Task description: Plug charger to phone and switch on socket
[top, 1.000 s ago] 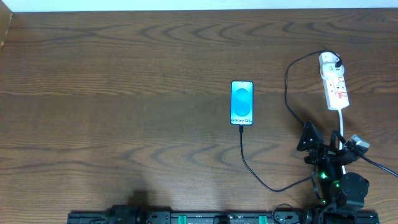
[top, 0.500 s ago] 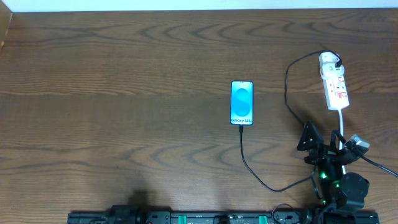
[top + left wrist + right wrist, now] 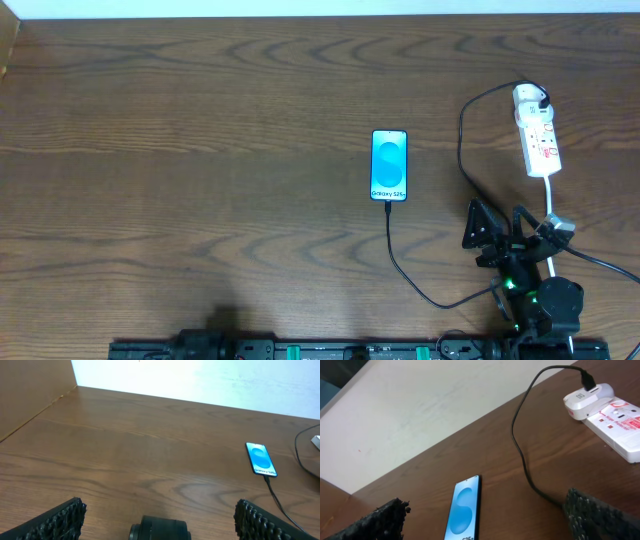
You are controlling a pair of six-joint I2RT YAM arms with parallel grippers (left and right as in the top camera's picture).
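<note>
Phone (image 3: 389,166) w/ charger (image 3: 389,230) plugged, brown wood-grain table (image 3: 200,150) — white wall (image 3: 200,380) behind

Charger cable (image 3: 461,140) loops between the right gripper (image 3: 497,225) and the phone (image 3: 389,165).

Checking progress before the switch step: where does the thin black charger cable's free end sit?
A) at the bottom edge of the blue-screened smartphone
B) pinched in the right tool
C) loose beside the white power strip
A: in the overhead view, the thin black charger cable runs straight up into the bottom edge of the blue-screened smartphone.
</note>
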